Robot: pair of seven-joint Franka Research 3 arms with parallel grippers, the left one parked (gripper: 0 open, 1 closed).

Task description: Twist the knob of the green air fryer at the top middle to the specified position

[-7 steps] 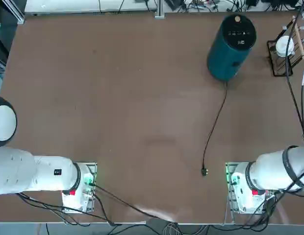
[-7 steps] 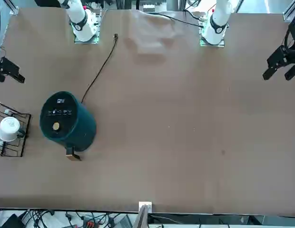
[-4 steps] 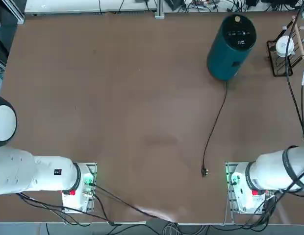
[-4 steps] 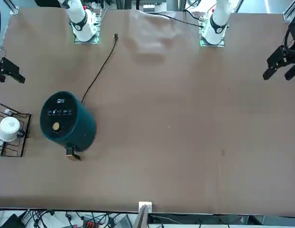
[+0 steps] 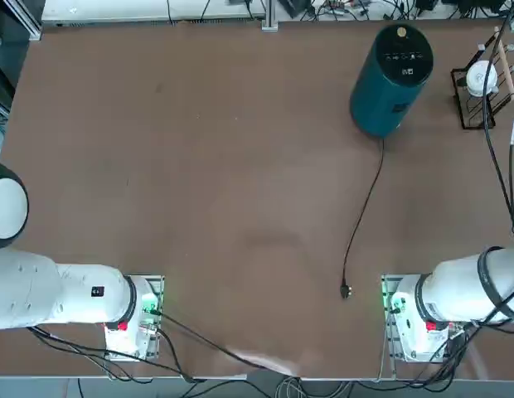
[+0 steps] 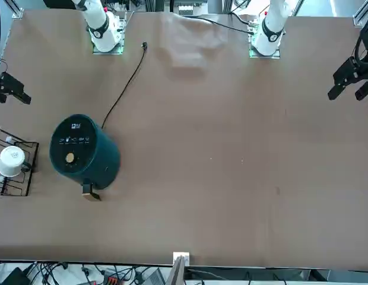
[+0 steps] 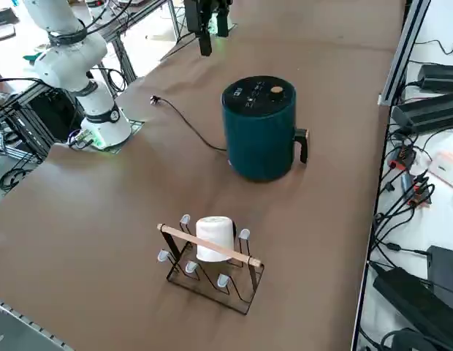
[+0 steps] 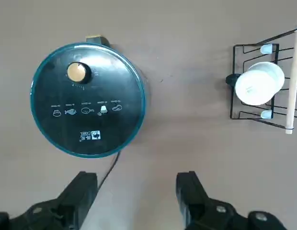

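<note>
Fryer: your tall teal-green cylindrical air fryer (image 8: 88, 99) stands upright, axis vertical.
Knob: small round tan-orange knob (image 8: 76, 72) on its black top.
Gripper: your right gripper (image 8: 136, 184) hangs above, fingers wide apart, empty.

The green air fryer (image 5: 390, 79) stands left of the rack (image 5: 482, 87).

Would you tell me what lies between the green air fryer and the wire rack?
Only bare brown table; the right wrist view shows the green air fryer and the wire rack apart, nothing between them.
</note>
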